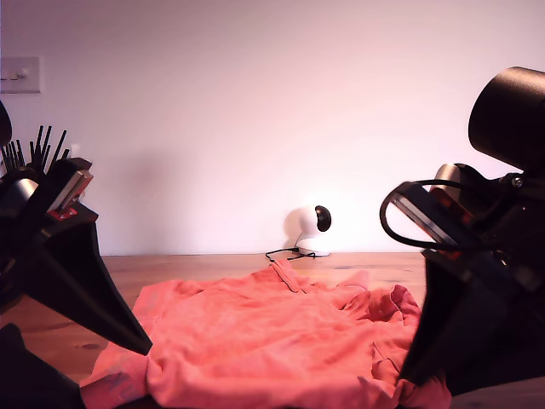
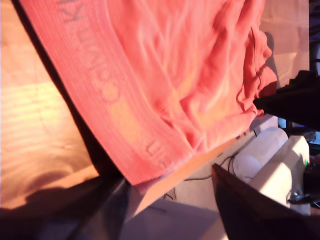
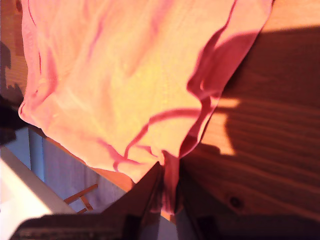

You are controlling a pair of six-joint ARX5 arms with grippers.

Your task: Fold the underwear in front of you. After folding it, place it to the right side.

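The coral underwear [image 1: 272, 341] lies crumpled across the wooden table [image 1: 204, 268], between two dark arms. My first gripper [image 2: 165, 212] is open. Its dark fingers [image 2: 250, 210] stand wide apart on either side of a corner of the lettered waistband [image 2: 115, 110], near the table edge. My second gripper [image 3: 167, 200] is shut on the underwear [image 3: 125, 75], pinching a seamed hem edge just above the wood. In the exterior view, one arm's finger [image 1: 111, 315] touches the cloth at that view's left. Another arm [image 1: 460, 332] stands over the cloth at that view's right. Which arm is which I cannot tell.
A small white round device [image 1: 308, 230] with a dark cable stands by the back wall, behind the cloth. A wall switch [image 1: 19, 75] is at the exterior view's upper left. Bare wood [image 3: 270, 125] lies beside the pinched hem.
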